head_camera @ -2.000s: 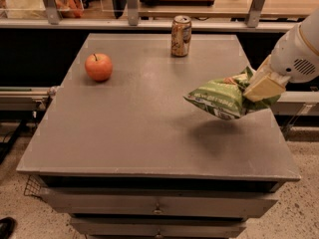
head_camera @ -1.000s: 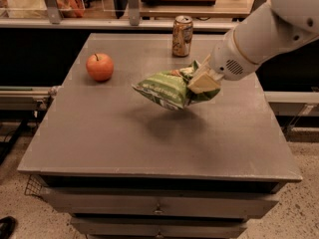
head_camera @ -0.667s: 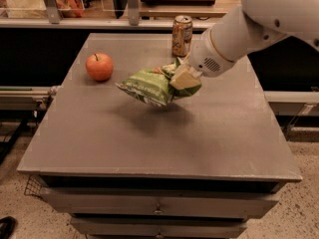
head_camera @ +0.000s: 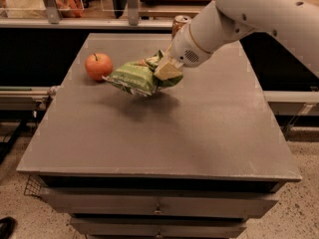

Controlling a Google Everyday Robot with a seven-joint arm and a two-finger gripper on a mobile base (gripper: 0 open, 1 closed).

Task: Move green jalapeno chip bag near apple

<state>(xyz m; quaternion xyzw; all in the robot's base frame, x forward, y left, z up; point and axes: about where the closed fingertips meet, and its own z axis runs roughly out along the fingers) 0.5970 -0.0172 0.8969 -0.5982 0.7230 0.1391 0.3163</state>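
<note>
Above the gray surface (head_camera: pixel 189 148), the hand (head_camera: pixel 167 69) is clamped on the green jalapeno chip bag (head_camera: pixel 130 77), holding it in the air just beside the apple (head_camera: pixel 98 66). If the bag swings too far, it could bump the apple and make it roll away.

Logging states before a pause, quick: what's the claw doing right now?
Claw: closed on the green jalapeno chip bag, holding it just above the table, close beside the apple.

Grey table (head_camera: pixel 164 148) with drawers (head_camera: pixel 124 203) stands on speckled floor (head_camera: pixel 304 213).
</note>
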